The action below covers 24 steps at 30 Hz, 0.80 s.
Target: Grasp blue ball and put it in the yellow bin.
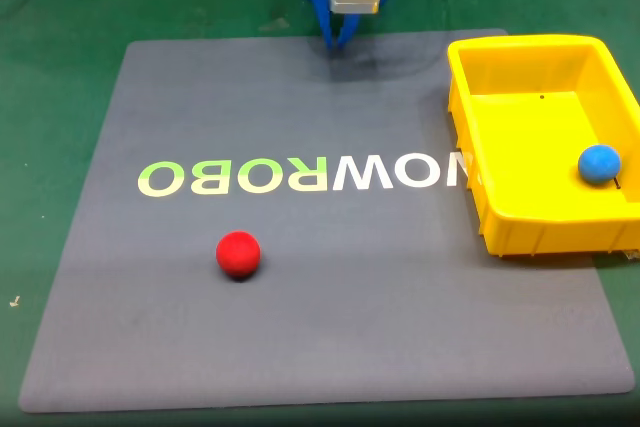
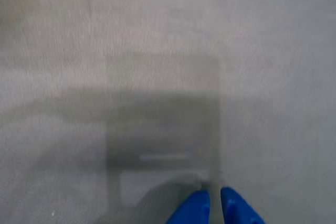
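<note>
Mat [image 1: 150, 347] is carrying a red ball [image 1: 238, 253] left of its centre; gripper [image 1: 338, 44] is hanging at the back edge, fingers nearly closed and gripping nothing. Blue ball [image 1: 599, 163] is sitting inside the bin [image 1: 530, 237] at the right edge, so the task is looking done.

One blue ball [image 1: 599, 163], one red ball [image 1: 238, 253], one yellow bin [image 1: 520, 232], one grey mat [image 1: 330, 337].
</note>
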Each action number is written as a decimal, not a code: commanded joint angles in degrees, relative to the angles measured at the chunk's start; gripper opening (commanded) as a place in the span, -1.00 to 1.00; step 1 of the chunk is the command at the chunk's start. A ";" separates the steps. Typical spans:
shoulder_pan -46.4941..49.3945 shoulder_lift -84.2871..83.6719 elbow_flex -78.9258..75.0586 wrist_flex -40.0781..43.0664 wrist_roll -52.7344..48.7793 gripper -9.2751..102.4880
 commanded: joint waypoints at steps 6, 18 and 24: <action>1.85 1.49 6.15 -1.23 -1.76 -0.84; 0.18 1.58 7.21 -1.76 -0.79 -0.83; 0.26 1.58 7.21 -1.76 -0.70 -0.83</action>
